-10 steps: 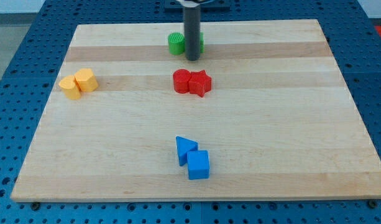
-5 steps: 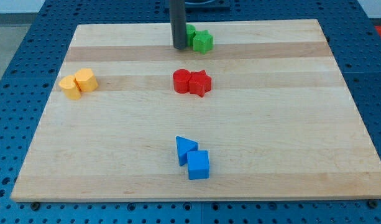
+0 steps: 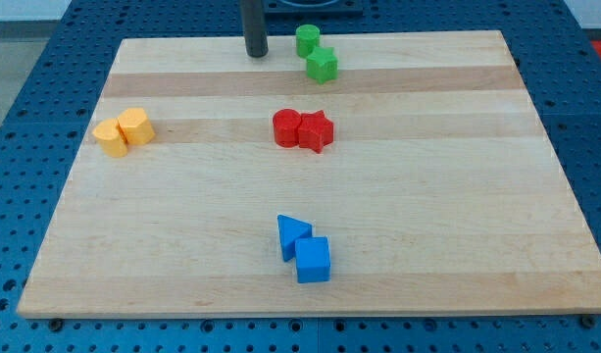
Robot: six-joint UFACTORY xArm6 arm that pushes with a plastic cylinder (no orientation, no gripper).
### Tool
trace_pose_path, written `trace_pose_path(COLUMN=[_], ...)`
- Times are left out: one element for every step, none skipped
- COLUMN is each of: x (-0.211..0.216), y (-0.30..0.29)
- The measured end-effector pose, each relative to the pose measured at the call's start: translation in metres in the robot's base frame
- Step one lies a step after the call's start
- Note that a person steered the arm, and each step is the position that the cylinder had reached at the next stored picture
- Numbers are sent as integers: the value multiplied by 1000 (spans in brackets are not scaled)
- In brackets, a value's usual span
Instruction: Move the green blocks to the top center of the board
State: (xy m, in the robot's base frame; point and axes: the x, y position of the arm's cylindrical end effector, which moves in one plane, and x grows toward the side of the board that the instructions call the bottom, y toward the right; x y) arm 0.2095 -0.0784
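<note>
Two green blocks sit near the top centre of the wooden board (image 3: 457, 196): a green cylinder (image 3: 307, 40) close to the top edge and a green star-shaped block (image 3: 322, 65) just below and right of it, touching or nearly touching. My tip (image 3: 256, 54) is at the board's top edge, left of the green cylinder with a clear gap between them. The rod rises out of the view's top.
A red cylinder (image 3: 287, 127) and a red star (image 3: 317, 130) touch at the board's middle. Two yellow blocks (image 3: 124, 131) sit at the left. A blue triangle (image 3: 292, 234) and a blue cube (image 3: 313, 260) lie near the bottom centre.
My tip moved left and toward the board's top edge, away from the green blocks. The green cylinder went from left of the rod to the right, near the top edge, next to the green star.
</note>
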Motion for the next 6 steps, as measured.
trace_pose_path(x=[-15,-17,-16,-12,-12,-16], y=[17,36,67,100,102,86])
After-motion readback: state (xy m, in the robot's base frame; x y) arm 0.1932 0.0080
